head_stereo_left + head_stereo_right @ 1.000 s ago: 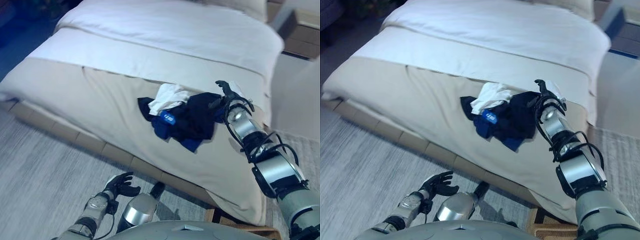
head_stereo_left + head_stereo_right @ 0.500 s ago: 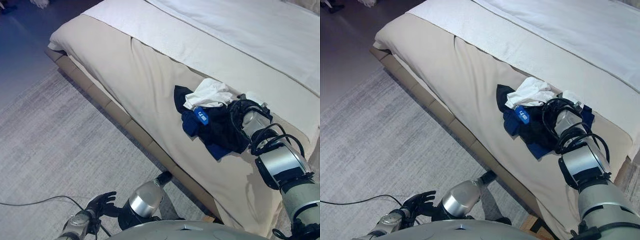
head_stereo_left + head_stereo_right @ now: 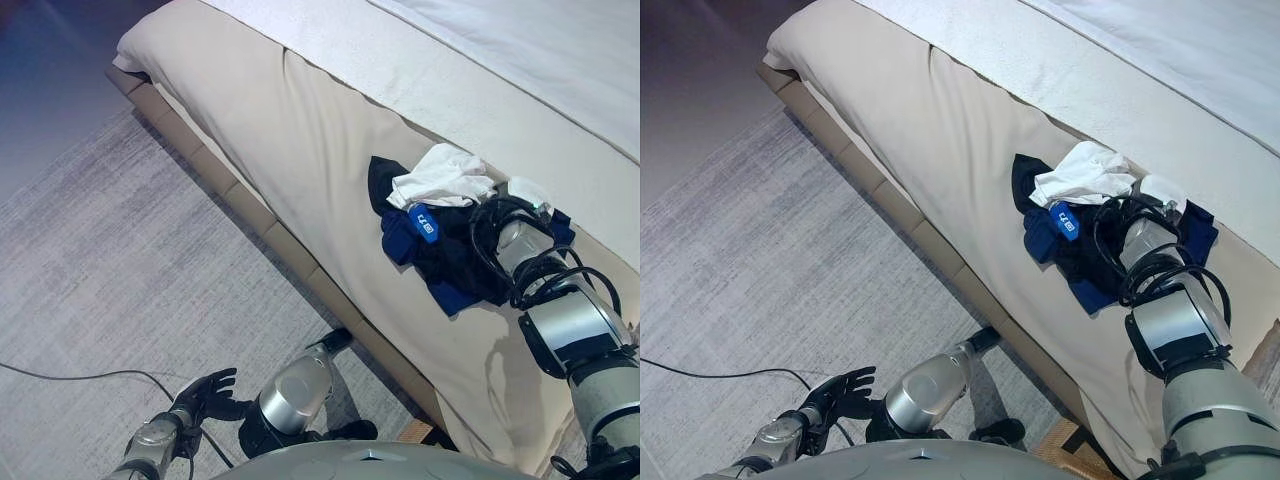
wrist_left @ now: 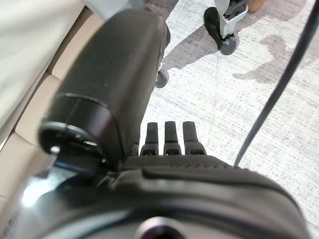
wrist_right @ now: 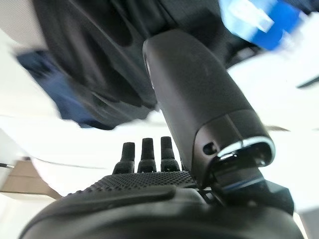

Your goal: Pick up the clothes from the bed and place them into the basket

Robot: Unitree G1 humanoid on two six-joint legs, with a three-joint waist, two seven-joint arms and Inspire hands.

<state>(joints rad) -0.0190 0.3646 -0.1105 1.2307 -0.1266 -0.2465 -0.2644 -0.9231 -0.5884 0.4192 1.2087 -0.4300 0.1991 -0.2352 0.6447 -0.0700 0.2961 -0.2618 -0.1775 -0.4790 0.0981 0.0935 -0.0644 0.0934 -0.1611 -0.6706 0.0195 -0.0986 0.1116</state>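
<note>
A pile of clothes [image 3: 447, 243] lies near the bed's front edge: dark navy and black pieces, a blue piece [image 3: 400, 238] and a white cloth [image 3: 440, 177] on top. My right arm reaches over the bed to the pile's right side. In the right wrist view my right hand [image 5: 149, 194] has straight fingers [image 5: 144, 149] and its thumb standing out, with the dark clothes just past them. My left hand [image 3: 205, 392] hangs low over the rug with relaxed fingers and holds nothing. A brown basket corner [image 3: 1060, 440] shows below the bed's edge.
The bed [image 3: 320, 140] has a beige cover and a white sheet [image 3: 520, 80] further back. A grey rug [image 3: 110, 280] covers the floor in front. Castor wheels [image 4: 223, 30] stand on the rug in the left wrist view.
The camera has turned, so the whole picture has shifted. My right hand, raised beside the pile a second ago, has come down against the clothes. The left hand stays low.
</note>
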